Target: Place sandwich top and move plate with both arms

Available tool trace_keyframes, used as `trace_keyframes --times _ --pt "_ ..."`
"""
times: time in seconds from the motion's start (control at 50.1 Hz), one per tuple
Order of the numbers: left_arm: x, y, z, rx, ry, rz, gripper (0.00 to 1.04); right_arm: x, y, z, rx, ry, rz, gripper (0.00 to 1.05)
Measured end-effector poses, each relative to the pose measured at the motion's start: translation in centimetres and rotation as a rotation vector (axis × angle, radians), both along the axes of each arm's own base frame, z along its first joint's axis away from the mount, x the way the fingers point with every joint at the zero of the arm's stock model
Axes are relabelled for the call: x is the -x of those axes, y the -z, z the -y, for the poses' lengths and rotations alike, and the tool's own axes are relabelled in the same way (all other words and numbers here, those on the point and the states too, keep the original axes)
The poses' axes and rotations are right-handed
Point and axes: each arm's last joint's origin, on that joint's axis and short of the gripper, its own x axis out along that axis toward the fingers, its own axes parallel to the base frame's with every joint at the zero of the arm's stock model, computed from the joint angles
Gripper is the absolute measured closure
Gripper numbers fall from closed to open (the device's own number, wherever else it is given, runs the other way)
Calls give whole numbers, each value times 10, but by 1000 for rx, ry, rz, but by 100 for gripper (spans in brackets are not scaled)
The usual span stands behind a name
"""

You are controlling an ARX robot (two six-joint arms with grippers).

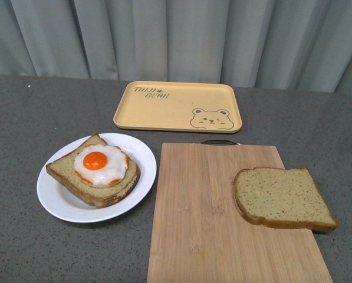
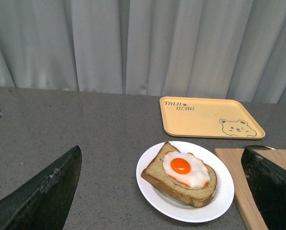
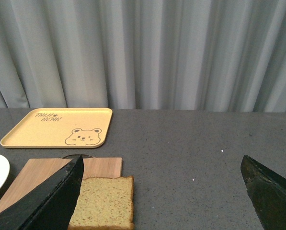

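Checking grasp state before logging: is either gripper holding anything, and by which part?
Nothing is held. The left gripper and right gripper are both open and empty; the top slice lies free on the board.

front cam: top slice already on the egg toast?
No, the sandwich top lies on the cutting board, apart from the egg toast on the plate.
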Motion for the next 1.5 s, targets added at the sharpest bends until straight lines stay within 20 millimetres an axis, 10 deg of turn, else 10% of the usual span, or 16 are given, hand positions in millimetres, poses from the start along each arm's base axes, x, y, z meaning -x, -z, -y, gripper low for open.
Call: trace_keyframes --times 1.237,1.497 --pt "0 0 0 0 0 0 7 0 0 0 0 0 0 9" --pt "0 0 0 0 0 0 7 -23 -1 7 196 243 -152 9"
